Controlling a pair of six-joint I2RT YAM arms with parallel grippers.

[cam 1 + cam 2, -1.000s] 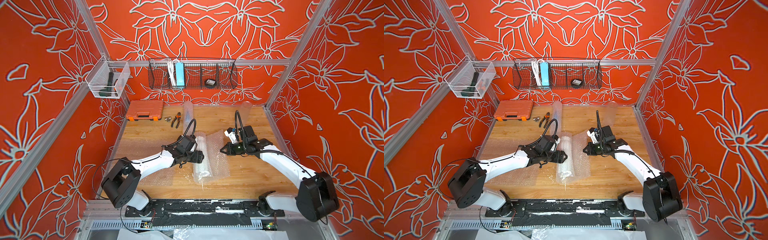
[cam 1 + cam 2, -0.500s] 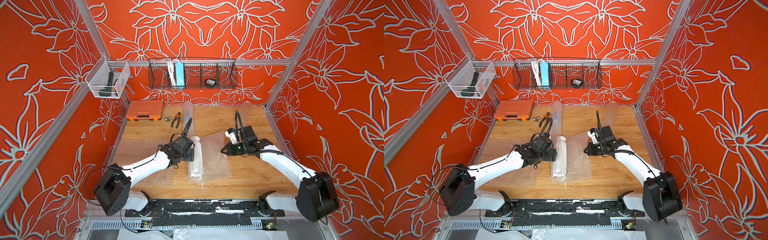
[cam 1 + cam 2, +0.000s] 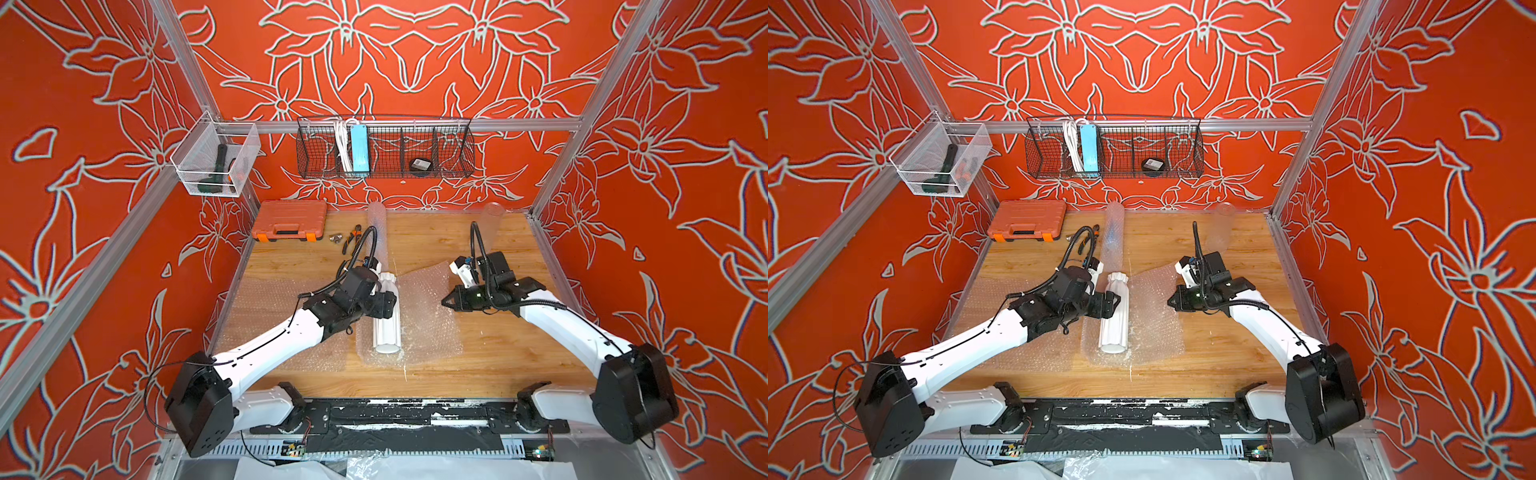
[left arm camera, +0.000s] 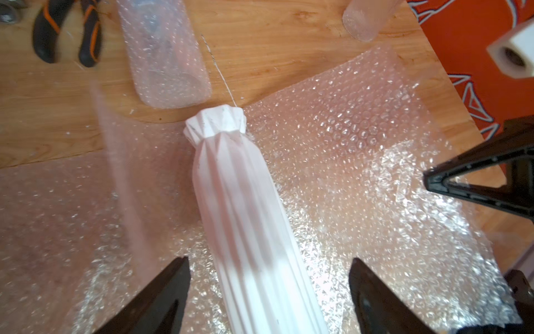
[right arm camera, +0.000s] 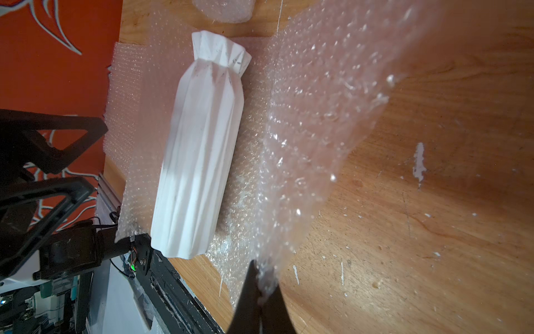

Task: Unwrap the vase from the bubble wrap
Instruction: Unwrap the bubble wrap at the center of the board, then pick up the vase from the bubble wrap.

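Bright, even light, glints on the bubble wrap (image 4: 361, 162) (wrist views soft, perhaps motion-blurred).

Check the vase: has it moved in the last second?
Yes. The vase has rolled leftward, toward the orange toolbox's side, and now lies nearly in line with the rolled tube behind it.

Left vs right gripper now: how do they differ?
The left gripper is open, its fingers either side of the vase with gaps; the right gripper is shut on the bubble wrap edge. The left sits over the vase; the right is beside it, holding that edge raised off the table. Both have black fingers.
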